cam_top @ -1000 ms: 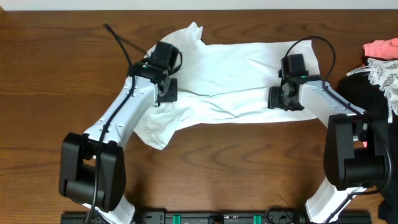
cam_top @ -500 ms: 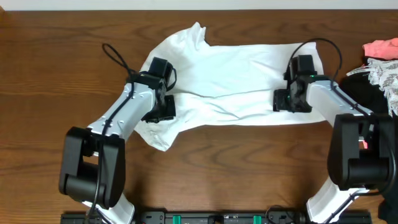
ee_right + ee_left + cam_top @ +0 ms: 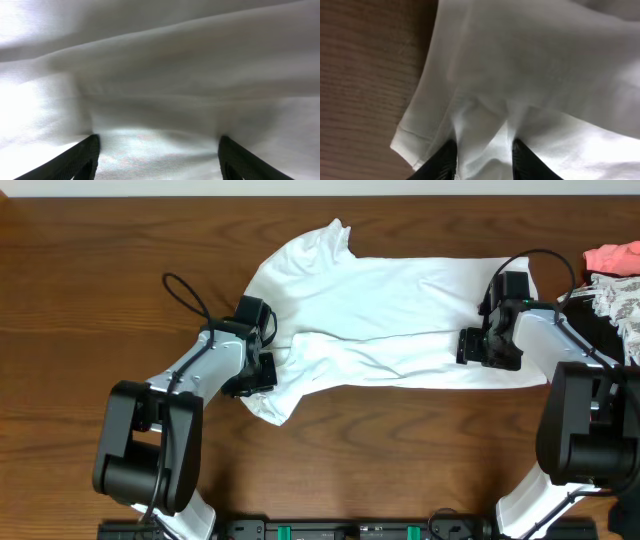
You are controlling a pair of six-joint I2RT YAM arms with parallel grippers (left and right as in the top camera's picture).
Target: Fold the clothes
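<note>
The clothes [image 3: 390, 300] are one white T-shirt lying crumpled across the middle of the wooden table [image 3: 90, 330], its lower left corner bunched toward the front. My left gripper [image 3: 258, 372] sits at that left corner. In the left wrist view my left gripper [image 3: 485, 160] is part open over a puckered fold of the white cloth [image 3: 545, 60], beside a hemmed edge. My right gripper [image 3: 488, 350] rests on the shirt's right end. In the right wrist view my right gripper [image 3: 157, 155] stands open, wide apart, with smooth cloth [image 3: 160, 75] lying flat between its fingers.
A heap of other garments [image 3: 612, 275], pink, lacy white and black, lies at the right edge close to my right arm. A black cable [image 3: 185, 285] loops over the table left of my left arm.
The shirt has shifted to the right. My left gripper came toward the front. My right gripper moved right and its jaws spread wider.
</note>
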